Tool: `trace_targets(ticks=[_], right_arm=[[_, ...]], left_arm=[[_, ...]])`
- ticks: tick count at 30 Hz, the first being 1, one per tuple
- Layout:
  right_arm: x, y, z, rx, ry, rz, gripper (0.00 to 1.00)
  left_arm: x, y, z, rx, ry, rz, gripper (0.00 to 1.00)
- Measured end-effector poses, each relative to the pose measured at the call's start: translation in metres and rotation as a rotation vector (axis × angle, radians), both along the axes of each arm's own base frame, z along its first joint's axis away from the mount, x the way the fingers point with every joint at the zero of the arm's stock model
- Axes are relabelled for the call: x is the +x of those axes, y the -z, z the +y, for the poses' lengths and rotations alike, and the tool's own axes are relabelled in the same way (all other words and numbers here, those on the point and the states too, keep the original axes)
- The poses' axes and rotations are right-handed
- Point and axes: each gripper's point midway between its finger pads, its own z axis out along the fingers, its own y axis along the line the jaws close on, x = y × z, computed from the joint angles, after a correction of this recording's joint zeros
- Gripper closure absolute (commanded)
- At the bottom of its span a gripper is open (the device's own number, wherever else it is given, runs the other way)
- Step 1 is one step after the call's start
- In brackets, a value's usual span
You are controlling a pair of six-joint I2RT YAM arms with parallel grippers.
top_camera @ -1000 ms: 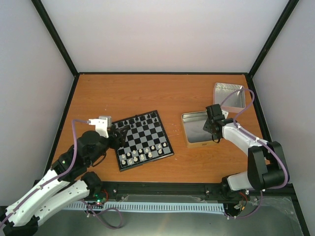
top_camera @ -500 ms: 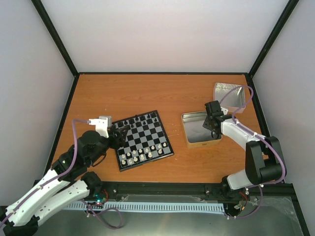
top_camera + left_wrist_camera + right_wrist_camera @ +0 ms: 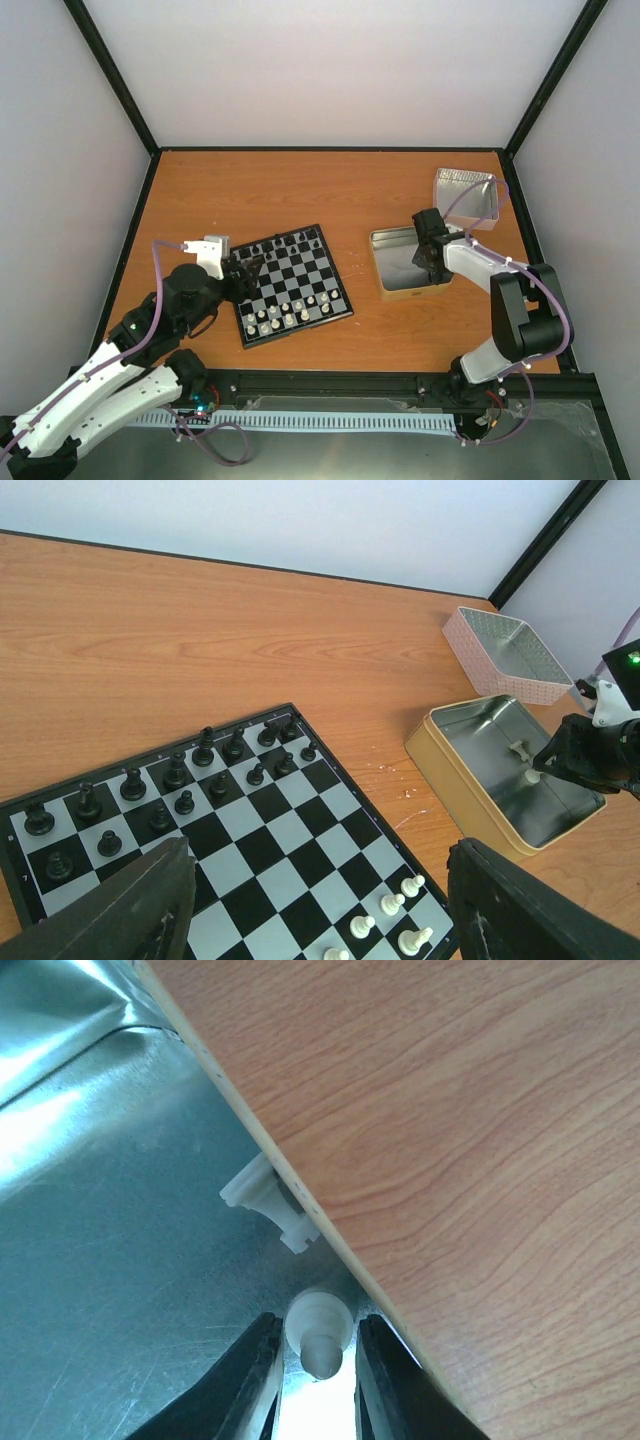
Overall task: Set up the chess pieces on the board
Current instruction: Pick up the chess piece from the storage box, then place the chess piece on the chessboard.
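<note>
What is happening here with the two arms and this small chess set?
The right gripper is down inside the open tin, with its fingers on either side of a white chess piece; whether they already pinch it is not clear. A second white piece lies against the tin wall. The left gripper hovers open over the board, holding nothing. The black pieces stand in two rows, and some white ones are placed.

A lab robot cell: white panels (image 3: 340, 70), black frame (image 3: 110, 70), wooden tabletop (image 3: 330, 190).
</note>
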Motion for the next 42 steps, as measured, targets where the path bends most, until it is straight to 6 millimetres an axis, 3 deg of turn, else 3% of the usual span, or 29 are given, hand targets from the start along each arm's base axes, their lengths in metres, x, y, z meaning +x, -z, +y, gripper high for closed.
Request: trace_targets(ticks=[4,11,15,20,25,29,33,38,42], right_arm=[[-0.001,0.003,-0.002,-0.010,0.012,0.008,0.97],[0.000,0.001,0.000,-0.008,-0.012,0.008,0.97],[0.004,-0.020,0.014,0.025,-0.085,-0.030,0.97],[0.017,-0.080,0.068,0.104,-0.260,-0.181,0.97],[0.000,-0.117,0.142,0.173,-0.504,-0.276,0.97],[-0.036,-0.119,0.201,0.196,-0.730,-0.265,0.97],[-0.077,-0.116,0.247,0.221,-0.919,-0.253,0.97],[-0.117,-0.104,0.276,0.219,-1.065,-0.234,0.97],[-0.133,-0.086,0.293,0.174,-1.133,-0.207,0.97]], left_arm=[[0.000,0.000,0.000,0.000,0.000,0.000,0.30],[0.000,0.000,0.000,0.000,0.000,0.000,0.30],[0.000,0.000,0.000,0.000,-0.001,0.001,0.30],[0.001,0.001,0.001,0.004,-0.008,0.002,0.30],[0.002,0.001,0.003,0.002,-0.023,0.002,0.30],[0.002,0.002,0.004,0.006,-0.027,0.005,0.30],[0.002,0.002,0.005,0.009,-0.030,0.006,0.30],[0.001,0.001,0.007,0.005,-0.036,0.002,0.30],[0.001,0.002,0.008,0.005,-0.040,0.006,0.30]])
